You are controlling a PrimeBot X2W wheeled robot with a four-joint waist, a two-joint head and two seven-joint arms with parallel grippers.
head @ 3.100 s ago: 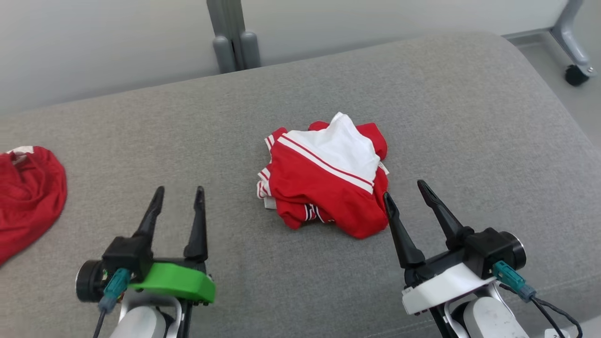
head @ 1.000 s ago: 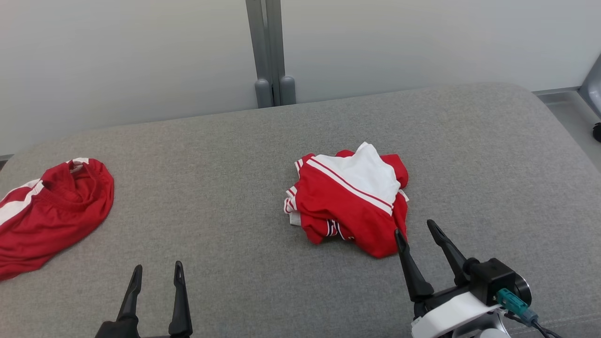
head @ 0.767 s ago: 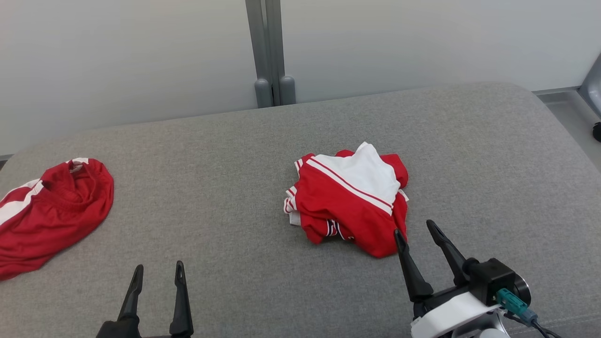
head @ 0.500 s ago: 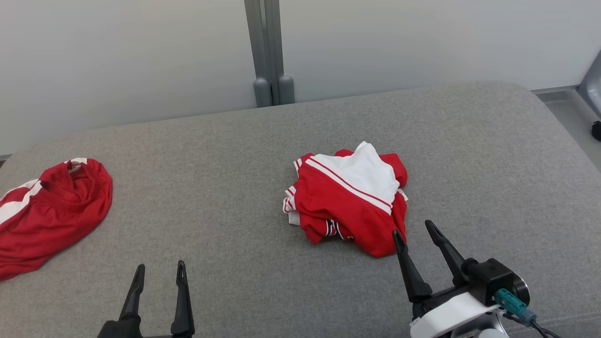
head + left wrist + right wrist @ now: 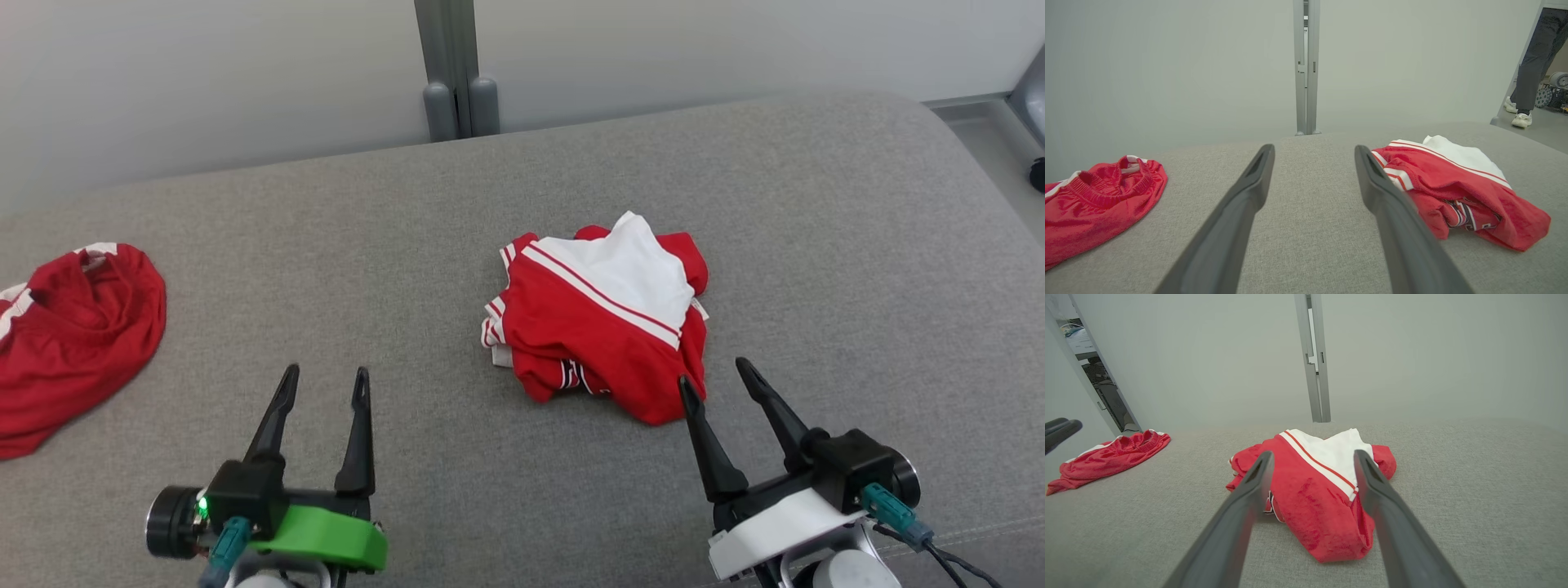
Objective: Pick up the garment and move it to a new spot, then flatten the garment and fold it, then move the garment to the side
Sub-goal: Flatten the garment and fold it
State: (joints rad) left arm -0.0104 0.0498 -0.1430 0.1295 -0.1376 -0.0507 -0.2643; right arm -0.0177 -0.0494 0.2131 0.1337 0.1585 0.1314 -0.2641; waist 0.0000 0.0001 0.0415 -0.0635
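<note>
Presently, the crumpled garment [image 5: 600, 327] lies central on the cushion [image 5: 326, 229], right gripper [image 5: 713, 373] spread at its near edge, left gripper [image 5: 325, 373] spread, empty. Left wrist view adds a person's legs [image 5: 1533, 61]; shorts [image 5: 73, 335] lie far left.

The garment [image 5: 596, 327] is red with a big white patch and thin red and white stripes, and it lies in a bunched-up heap with its folds piled on top of each other, not flat. The white part is on top at the far side of the heap, and a red corner sticks out at the near side. The heap sits about in the middle of the grey cushion [image 5: 408, 245], a little to the right, well away from the far edge and from the right edge.
</note>
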